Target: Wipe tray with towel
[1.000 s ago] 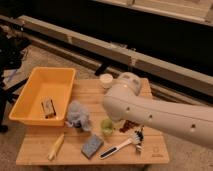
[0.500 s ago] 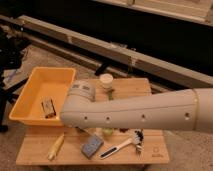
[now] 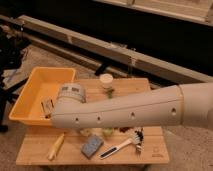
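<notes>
The gripper, hidden behind the arm [image 3: 125,110] just right of the tray [image 3: 35,90], fingers wide, should centre over the unseen towel before closing

Light: warm, moderate, from above. Top of arm [image 3: 125,112] bright w/ soft sheen, underside shaded; its shadow falls on table [image 3: 35,150] just below. Inside of tray [image 3: 30,92] evenly lit, strong orange. Bkgd across upper frame v. dark. Whole frame soft, fine detail smeared; no hard glare. The gripper is hidden behind the arm.
</notes>
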You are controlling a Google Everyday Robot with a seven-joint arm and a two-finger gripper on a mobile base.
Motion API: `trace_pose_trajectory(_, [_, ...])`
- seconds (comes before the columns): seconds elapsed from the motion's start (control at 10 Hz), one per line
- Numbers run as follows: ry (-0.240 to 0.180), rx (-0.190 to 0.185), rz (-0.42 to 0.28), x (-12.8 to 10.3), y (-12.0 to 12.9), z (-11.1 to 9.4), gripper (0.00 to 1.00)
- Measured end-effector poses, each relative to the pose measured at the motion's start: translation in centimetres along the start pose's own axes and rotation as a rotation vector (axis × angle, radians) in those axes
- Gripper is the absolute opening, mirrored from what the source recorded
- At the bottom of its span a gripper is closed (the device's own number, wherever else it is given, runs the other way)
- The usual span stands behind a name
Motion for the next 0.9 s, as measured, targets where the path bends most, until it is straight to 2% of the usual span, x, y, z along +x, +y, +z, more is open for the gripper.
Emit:
trace_pose_trajectory(0.3, [-0.002, -0.002, -0.005, 0.1, -0.1, 0.1, 0.65])
trace_pose_trajectory(0.6, [-0.026, -0.008, -0.070, -0.2, -3.4, 1.8, 0.65])
trace_pose_trajectory(0.9, [-0.040, -0.032, -0.105, 0.7, -5.7, 3.6, 0.65])
